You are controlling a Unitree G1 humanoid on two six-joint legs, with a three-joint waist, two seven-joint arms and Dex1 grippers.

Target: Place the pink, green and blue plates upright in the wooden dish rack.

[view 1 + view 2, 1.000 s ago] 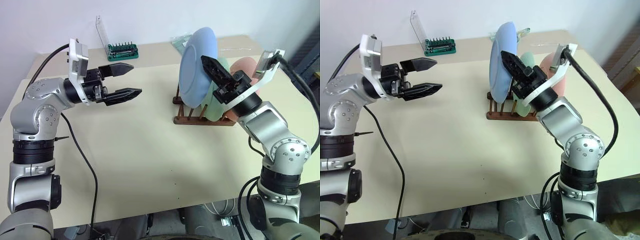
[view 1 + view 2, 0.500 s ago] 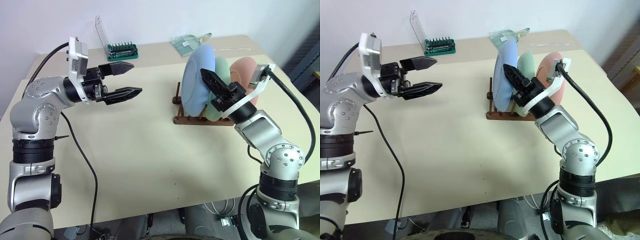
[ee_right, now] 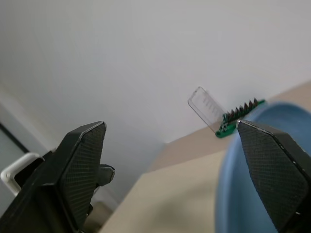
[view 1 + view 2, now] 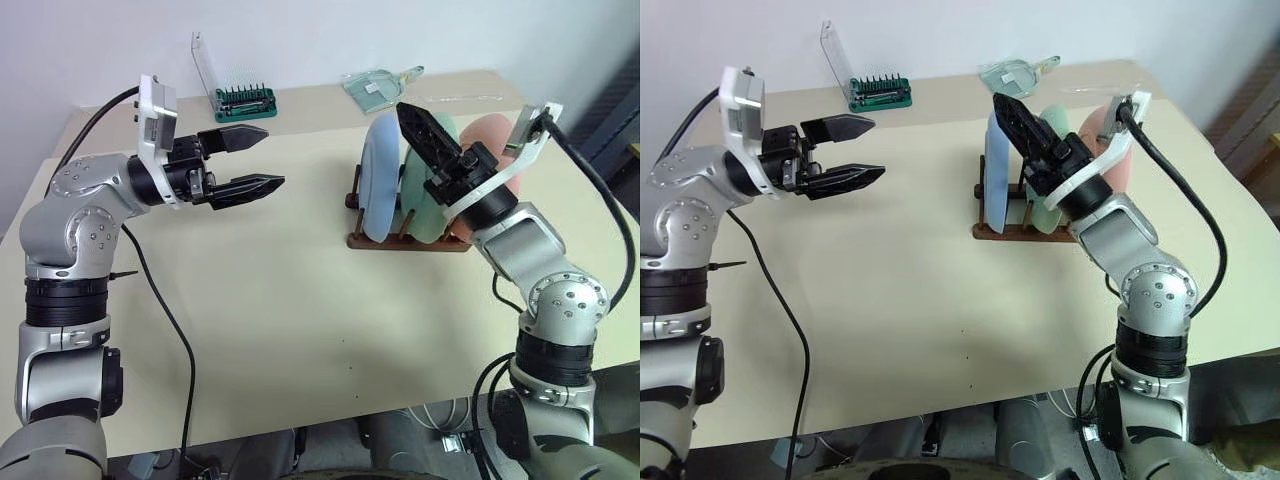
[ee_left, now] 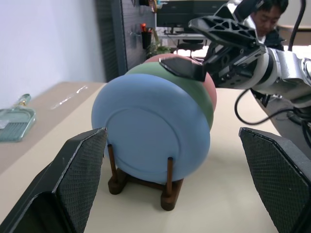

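All 3 plates stood upright in wooden dish rack (image 4: 405, 240) on right half of table (image 4: 280, 290): blue plate (image 4: 382, 178) at left, green plate (image 4: 418, 200) in middle, pink plate (image 4: 492, 140) at right. Right gripper (image 5: 209, 46) above plates' top edges, fingers spread wide, gripping nothing. Left gripper (image 4: 245, 160) held over table, well apart from rack, fingers wide, empty. Green bit holder (image 4: 244, 98) at far edge.
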